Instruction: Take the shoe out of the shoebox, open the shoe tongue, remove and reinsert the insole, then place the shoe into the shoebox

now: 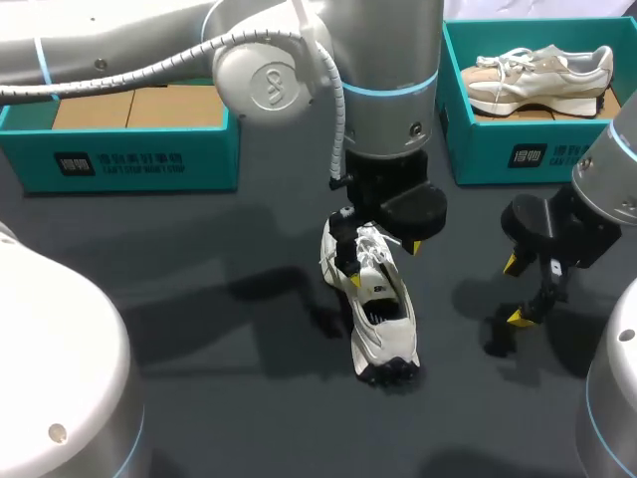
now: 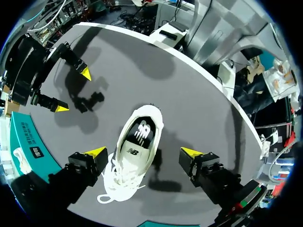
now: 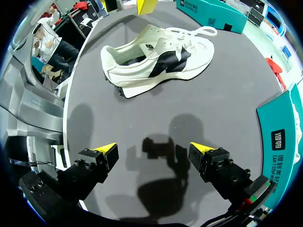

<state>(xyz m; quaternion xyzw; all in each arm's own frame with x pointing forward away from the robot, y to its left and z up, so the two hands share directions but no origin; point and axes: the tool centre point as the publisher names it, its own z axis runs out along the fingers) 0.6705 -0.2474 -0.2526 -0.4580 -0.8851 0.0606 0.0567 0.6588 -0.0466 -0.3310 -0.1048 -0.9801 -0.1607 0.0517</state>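
Shoe (image 1: 383,319), white with a black side panel, black insole (image 2: 137,139) and loose white laces, stood on its sole mid-table (image 1: 199,299), outside both teal shoeboxes. Left gripper (image 2: 143,153) hung over its laced front, fingers spread wide, one tip just beside the laces, the other apart. Right gripper (image 1: 515,291) hovered to the shoe's right, wide too, holding nothing. Far right shoebox (image 1: 498,149) held a beige shoe (image 1: 537,78).
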